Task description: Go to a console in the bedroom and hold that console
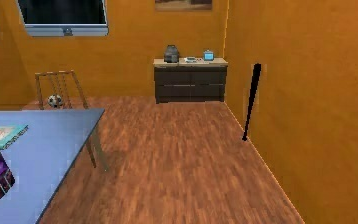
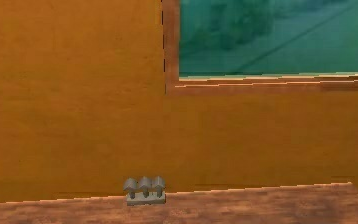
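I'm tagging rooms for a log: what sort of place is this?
Likely a home bedroom or playroom: a dark console with drawers, a leaning black bat, a ball.

The room is evenly and fairly brightly lit, with no lamp in sight. The console sits in soft light: its top is pale, its front dark, and a thin shadow lies on the floor along its base. Right of the console, the right wall is the brightest surface, and the bat against it reads as a near-black shape. Left of the console and nearer the camera, the table throws a faint shadow beneath its edge. Above and left of the console, the dark window gives no glare. In the arm side view the orange wall is flatly lit, and the green window looks dim, with a pale line of light along its sill.
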You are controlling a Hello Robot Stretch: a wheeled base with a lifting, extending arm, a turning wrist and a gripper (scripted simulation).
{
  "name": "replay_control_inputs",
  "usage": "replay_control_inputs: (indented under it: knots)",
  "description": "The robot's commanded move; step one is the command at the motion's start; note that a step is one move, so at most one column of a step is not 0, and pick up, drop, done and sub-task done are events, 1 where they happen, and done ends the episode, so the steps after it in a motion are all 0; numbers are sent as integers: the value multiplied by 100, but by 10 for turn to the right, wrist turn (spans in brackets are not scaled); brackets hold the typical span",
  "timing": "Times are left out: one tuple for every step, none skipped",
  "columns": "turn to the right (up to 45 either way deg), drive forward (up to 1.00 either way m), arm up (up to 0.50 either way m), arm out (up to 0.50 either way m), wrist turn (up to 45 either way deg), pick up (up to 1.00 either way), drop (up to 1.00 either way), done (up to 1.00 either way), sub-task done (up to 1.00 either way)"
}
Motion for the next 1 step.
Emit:
replay_control_inputs:
  knots:
    - [0, 40, 0, 0, 0, 0, 0, 0, 0]
